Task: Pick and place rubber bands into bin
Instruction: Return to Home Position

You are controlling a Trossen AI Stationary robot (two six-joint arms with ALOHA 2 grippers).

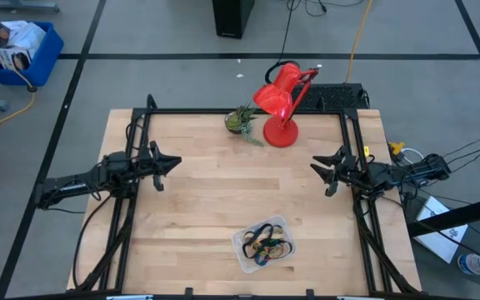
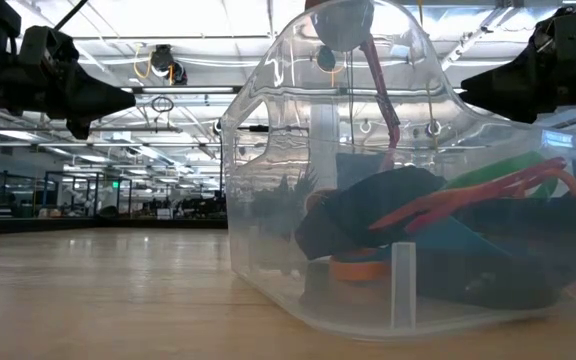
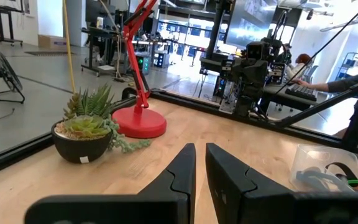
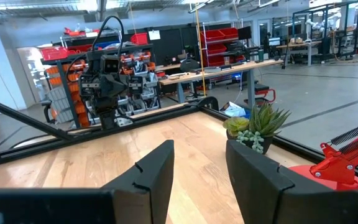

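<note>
Right up against the low camera you've got the bin (image 2: 268, 200), clear plastic, sitting on the wooden surface (image 1: 207, 208) near the front edge, a bit right of centre. Every one of the rubber bands (image 2: 448, 205) I can spot is inside it, piled in a tangle of black, blue, orange and red, with a green one near the top.

Your left claw (image 1: 177, 162) hangs over the left side of the surface, well apart from the bin, pointing in toward the middle. Its fingers (image 3: 182, 171) are drawn together with only a sliver of gap, and it's holding nothing. Your right claw (image 1: 313, 169) mirrors it over the right side, also well apart from the bin. Its fingers (image 4: 157, 168) stand moderately wide, and they're empty too.

At the back edge a red desk lamp (image 1: 282, 104) stands on its round base. A small potted succulent (image 1: 242, 121) sits just beside it, toward the left arm's side. Both are well apart from the claws and the bin.
</note>
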